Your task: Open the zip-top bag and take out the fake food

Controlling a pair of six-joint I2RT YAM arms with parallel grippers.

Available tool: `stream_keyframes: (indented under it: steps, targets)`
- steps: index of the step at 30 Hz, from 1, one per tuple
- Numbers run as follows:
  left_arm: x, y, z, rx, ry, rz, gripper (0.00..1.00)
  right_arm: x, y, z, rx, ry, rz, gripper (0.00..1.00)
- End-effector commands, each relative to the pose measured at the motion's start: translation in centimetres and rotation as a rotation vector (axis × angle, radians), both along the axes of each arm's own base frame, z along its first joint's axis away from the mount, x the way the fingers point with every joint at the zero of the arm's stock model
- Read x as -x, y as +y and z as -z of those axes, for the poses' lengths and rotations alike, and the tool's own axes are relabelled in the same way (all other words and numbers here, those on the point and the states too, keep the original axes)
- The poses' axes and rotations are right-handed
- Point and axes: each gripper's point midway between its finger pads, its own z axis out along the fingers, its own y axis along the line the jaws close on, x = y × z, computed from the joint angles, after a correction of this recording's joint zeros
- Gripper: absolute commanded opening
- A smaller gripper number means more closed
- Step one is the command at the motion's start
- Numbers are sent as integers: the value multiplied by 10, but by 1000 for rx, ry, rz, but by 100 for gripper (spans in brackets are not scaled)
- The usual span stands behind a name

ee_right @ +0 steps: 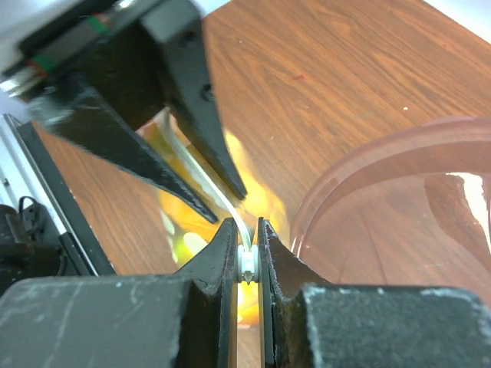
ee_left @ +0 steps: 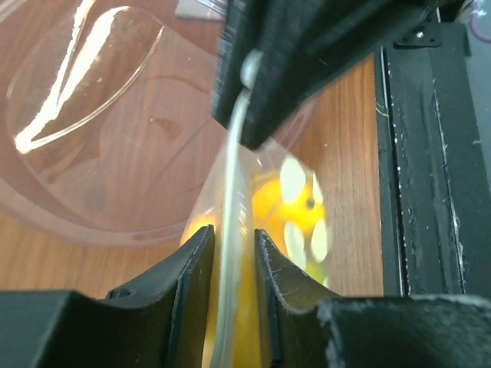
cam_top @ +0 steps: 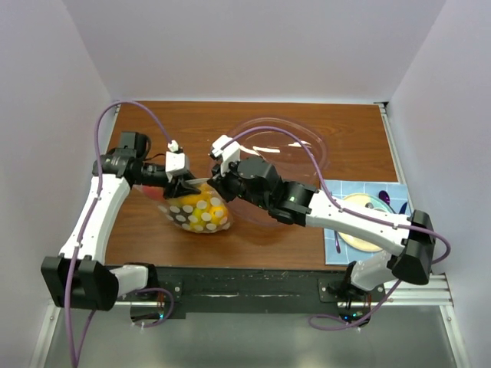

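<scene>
From above, the zip-top bag (cam_top: 201,215) is seen held up above the table (cam_top: 268,123) to the left of the bowl (cam_top: 311,142), the fake food (cam_top: 190,207) all inside it, its upper edge met by the left gripper (cam_top: 186,182) and the right gripper (cam_top: 215,181). In the left wrist view the bag's rim is between the left fingers (ee_left: 192,268), which are still closing on it. In the right wrist view it is pinched tight by the right fingers (ee_right: 222,253); the seal is judged not yet parted, so opening and emptying are left.

No readable text, labels or numbers anywhere; wrist views perhaps too blurred.
</scene>
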Motion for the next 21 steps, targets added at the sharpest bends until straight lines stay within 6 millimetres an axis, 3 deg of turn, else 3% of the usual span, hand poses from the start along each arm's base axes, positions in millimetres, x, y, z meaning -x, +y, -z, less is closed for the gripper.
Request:
stream_keyframes:
  steps: [1,3,4,7,9,12,14,17,19,21]
  targets:
    - [8,16,-10,-101,-94,-40,31,-4,-19,-57,-129,-89,56,0]
    - [8,16,-12,-101,-113,-45,24,-4,-17,-59,-141,-91,47,0]
    - [9,16,-15,-92,-120,-48,14,-4,-15,-59,-148,-87,45,0]
    - [8,12,-25,-59,-127,-55,2,-1,-9,-58,-162,-73,20,0]
    - [8,10,-29,-40,-126,-53,2,1,-5,-57,-165,-65,7,0]
    - [7,8,-33,-24,-134,-55,23,6,1,-56,-180,-43,-22,0]
    - [9,8,-32,-16,-137,-53,26,10,5,-53,-184,-24,-40,0]
    - [9,7,-29,-11,-143,-63,14,18,13,-50,-179,-19,-64,4]
    - [9,8,-28,-15,-148,-66,0,22,17,-45,-148,-5,-73,18]
    - [10,9,-27,-23,-151,-69,0,26,17,-39,-139,6,-85,27]
